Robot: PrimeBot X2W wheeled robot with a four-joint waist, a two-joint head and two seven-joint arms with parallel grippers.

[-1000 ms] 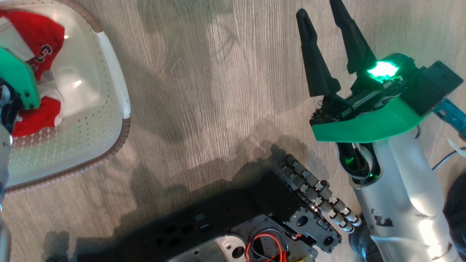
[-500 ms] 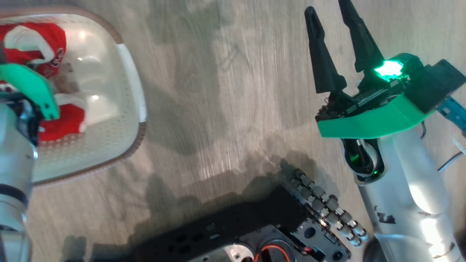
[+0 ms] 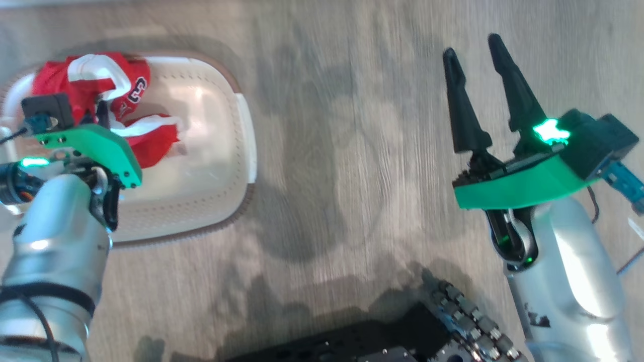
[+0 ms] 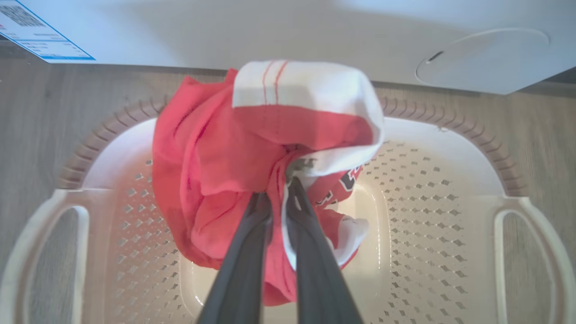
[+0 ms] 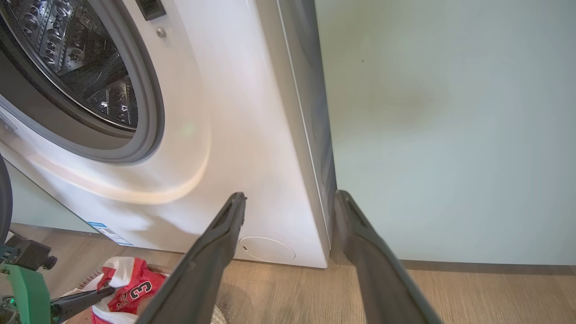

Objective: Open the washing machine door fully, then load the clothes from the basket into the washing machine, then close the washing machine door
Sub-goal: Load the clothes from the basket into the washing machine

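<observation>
In the basket (image 4: 432,202), on the wooden floor (image 3: 352,125) just in front of the washing machine (image 5: 252,112): the clothes (image 4: 225,148), one bunched red garment with a white band, heaped toward the basket's far side. Grip: left claw (image 4: 276,193) pressed together, pinching a fold of red fabric near the middle of the bunch, with the rest hanging loose around the fingers. Spare arm: right claw (image 3: 473,46) spread wide, holding nothing, over bare floor well apart from the basket. The drum (image 5: 81,58) mouth stands open. Handling, as judged: light, soft, limp cloth that will drape and trail and may snag on the basket rim. A thick gathered fold should hold better than a single edge, since thin jersey may slip from a small bite.
</observation>
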